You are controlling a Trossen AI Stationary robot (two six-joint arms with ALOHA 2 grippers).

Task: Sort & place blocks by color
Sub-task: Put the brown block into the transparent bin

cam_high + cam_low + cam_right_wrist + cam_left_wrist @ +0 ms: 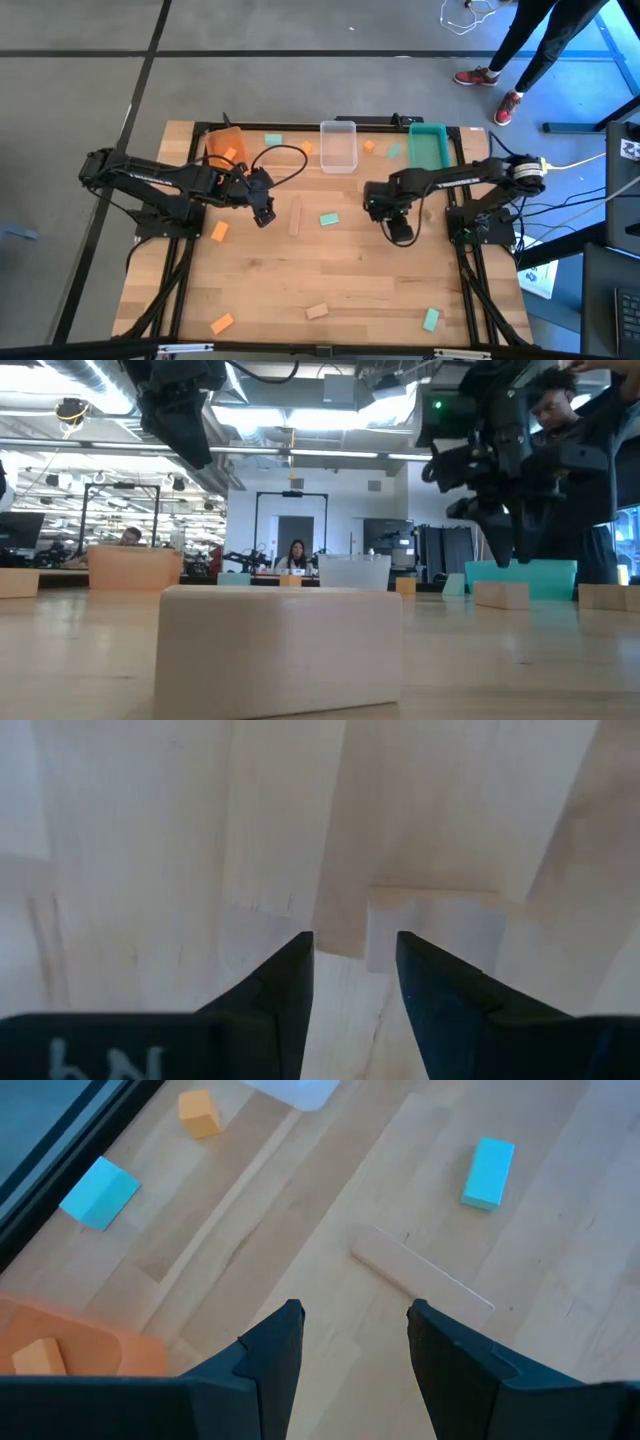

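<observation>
Small orange, teal and light-wood blocks lie scattered on the wooden table (330, 270). My left gripper (263, 214) hangs open and empty above the table, near a long wooden block (295, 215) (420, 1275) and a teal block (328, 219) (488, 1172). My right gripper (402, 234) is open and empty over a light-wood block, right of the teal block; its wrist view (355, 945) shows that block on the table planks. An orange block (40, 1355) lies in the orange bin (224, 147).
The orange bin, a clear bin (338, 145) and a teal bin (428, 146) stand along the far edge. More blocks lie near the front edge: orange (221, 323), wood (316, 311) (285, 650), teal (430, 319). A person's legs (520, 50) show beyond the far right corner.
</observation>
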